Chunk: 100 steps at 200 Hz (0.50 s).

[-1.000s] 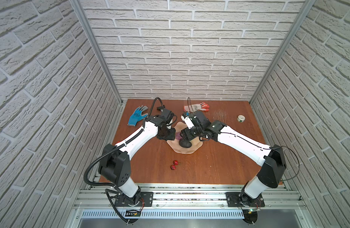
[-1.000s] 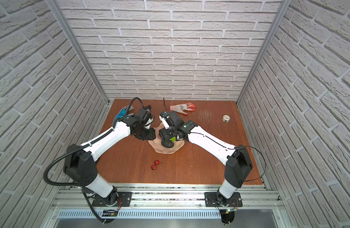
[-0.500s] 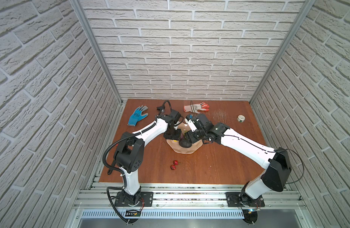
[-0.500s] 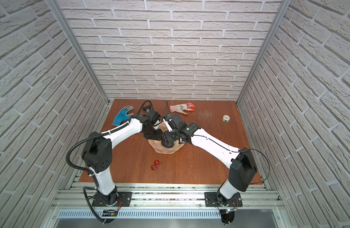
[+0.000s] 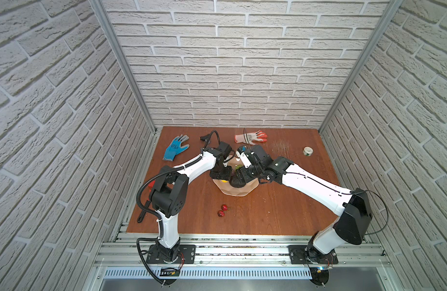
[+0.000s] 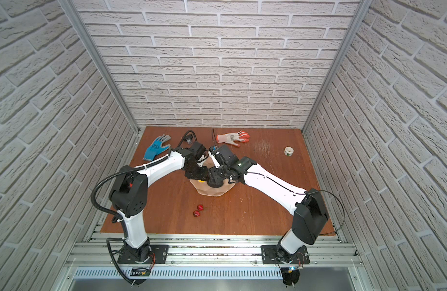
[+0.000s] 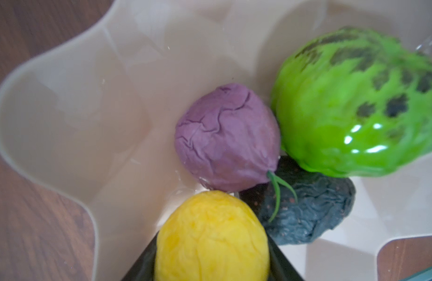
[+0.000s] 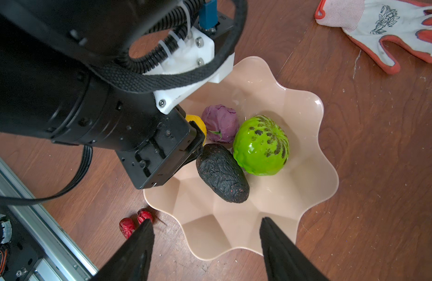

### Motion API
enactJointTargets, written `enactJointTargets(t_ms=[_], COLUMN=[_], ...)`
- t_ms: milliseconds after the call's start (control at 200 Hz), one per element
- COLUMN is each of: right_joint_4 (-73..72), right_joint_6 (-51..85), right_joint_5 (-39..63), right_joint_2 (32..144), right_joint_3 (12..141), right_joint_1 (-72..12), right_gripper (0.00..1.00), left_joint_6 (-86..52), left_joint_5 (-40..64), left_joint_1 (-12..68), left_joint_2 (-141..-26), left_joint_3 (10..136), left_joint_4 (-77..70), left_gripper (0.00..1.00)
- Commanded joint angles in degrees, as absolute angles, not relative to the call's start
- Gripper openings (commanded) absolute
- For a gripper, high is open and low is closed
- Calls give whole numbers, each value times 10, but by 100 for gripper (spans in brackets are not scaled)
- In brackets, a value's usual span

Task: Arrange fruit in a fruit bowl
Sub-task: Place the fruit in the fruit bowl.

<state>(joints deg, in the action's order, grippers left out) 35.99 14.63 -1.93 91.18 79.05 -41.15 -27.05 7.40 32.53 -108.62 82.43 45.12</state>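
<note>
Left wrist: yellow fruit [image 7: 211,226] clamped in left hand [image 7: 212,258]; inside bowl [image 7: 64,92]

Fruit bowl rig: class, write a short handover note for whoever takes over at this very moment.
Left gripper: shut on the yellow fruit, low inside the fruit bowl.
Right gripper: open, empty, above the bowl's rim.
Done: purple fruit, green fruit and avocado lie in the bowl.
To do: release the yellow fruit, then bring in the two cherries, lying on the table outside the bowl.

No readable text; print on white glove [image 8: 380,19] illegible
</note>
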Motion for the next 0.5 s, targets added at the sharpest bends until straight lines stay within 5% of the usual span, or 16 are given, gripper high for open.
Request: enactJointTargets(t_ms=[0,495], right_joint_4=[349,356], right_joint_6=[148,148], right_joint_5=[-26,-23], right_joint_2=[901,898], right_joint_3=[781,785], right_joint_1=[-409,-409], right_gripper=[71,73], left_joint_6=[-269,-265], left_joint_5=[69,83], left_joint_1=[327,327], left_joint_2=[-1088,-1083], left_joint_3=[819,816], left_joint_4=[444,442], left_gripper=[45,57])
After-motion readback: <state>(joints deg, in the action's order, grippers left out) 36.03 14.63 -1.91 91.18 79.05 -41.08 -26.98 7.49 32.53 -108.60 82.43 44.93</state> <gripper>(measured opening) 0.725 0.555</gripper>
